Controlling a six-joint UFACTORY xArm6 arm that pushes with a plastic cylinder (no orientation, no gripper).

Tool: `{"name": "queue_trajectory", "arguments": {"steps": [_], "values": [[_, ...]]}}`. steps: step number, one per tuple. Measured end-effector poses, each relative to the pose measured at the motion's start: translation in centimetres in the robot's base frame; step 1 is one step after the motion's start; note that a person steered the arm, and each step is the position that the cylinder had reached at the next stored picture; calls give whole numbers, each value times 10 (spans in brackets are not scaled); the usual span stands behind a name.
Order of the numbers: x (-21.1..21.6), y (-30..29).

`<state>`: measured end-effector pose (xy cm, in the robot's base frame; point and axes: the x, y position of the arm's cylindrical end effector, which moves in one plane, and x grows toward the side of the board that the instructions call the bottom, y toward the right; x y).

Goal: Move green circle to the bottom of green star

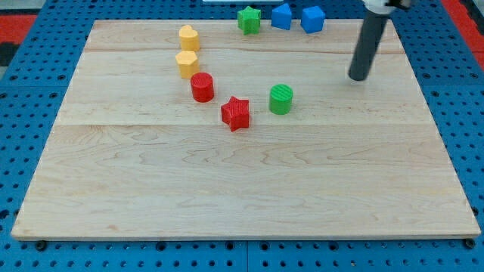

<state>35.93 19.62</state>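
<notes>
The green circle (280, 99) stands on the wooden board a little right of the middle. The green star (249, 19) sits at the board's top edge, well above the circle and slightly to its left. My tip (358, 77) is on the board to the circle's upper right, about a hundred pixels away and touching no block. The dark rod rises from it toward the view's top right.
A red star (236, 113) lies just left of the green circle, a red cylinder (202, 87) further left. Two yellow blocks (188, 37) (187, 63) stand above them. Two blue blocks (282, 16) (312, 19) sit right of the green star.
</notes>
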Motion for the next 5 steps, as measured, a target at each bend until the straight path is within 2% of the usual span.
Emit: {"name": "queue_trajectory", "arguments": {"steps": [2, 3, 4, 5], "values": [[64, -79], [51, -151], [21, -199], [-17, -212]]}}
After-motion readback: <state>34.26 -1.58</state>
